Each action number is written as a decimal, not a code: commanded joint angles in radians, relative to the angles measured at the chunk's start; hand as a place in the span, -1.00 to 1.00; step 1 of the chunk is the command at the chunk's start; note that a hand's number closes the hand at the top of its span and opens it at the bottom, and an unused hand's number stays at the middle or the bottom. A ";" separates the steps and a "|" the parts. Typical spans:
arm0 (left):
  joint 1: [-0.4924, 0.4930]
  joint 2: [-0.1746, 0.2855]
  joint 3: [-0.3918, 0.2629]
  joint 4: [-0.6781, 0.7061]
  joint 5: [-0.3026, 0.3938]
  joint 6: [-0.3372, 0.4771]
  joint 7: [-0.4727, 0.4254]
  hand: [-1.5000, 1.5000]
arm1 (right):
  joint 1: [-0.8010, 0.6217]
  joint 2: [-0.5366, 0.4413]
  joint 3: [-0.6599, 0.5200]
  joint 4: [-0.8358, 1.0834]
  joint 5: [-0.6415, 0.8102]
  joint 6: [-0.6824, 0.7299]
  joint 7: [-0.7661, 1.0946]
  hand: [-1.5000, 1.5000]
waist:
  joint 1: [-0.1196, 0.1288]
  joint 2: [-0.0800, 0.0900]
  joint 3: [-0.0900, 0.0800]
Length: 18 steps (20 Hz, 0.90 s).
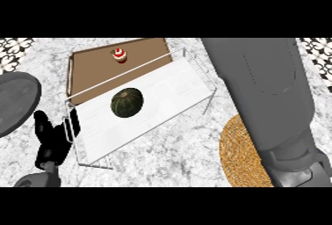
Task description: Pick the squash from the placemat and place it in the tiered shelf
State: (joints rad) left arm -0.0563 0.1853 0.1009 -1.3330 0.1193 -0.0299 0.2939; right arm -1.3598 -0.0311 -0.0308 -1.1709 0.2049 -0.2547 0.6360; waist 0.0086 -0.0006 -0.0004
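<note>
Resting on smooth white tier of wire shelf [182, 83], ribbed round squash [126, 102]; left hand [53, 137] unclenched.

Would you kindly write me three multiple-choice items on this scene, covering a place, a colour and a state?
1. Where is the squash? A on the placemat; B on the white tier of the shelf; C in the left hand.
2. What colour is the squash? A orange; B dark green; C white.
3. How is the left hand? A open, empty; B shut on the squash; C pressing the placemat.
Answers: 1 B, it lies on the shelf, apart from the placemat. 2 B, its skin is dark green. 3 A, its fingers point up, holding nothing.
</note>
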 commanded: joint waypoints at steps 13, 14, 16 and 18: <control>0.033 -0.044 -0.027 -0.019 -0.028 0.022 -0.019 0.00 | 0.135 -0.299 -0.256 -0.076 -0.126 0.059 0.051 -1.00 | -0.009 -0.001 0.000; 0.022 -0.002 0.009 0.023 0.002 -0.027 -0.037 0.00 | 0.223 -0.319 -0.289 -0.093 -0.182 0.125 -0.024 -1.00 | -0.014 0.001 0.001; 0.030 -0.038 -0.018 -0.020 -0.027 0.024 -0.017 0.00 | 0.171 -0.415 -0.358 -0.004 -0.232 0.190 -0.029 -1.00 | -0.006 0.002 0.001; 0.004 0.005 0.009 -0.028 -0.001 -0.007 0.031 0.00 | 0.216 -0.429 -0.357 -0.028 -0.260 0.236 -0.042 -1.00 | -0.007 0.000 0.001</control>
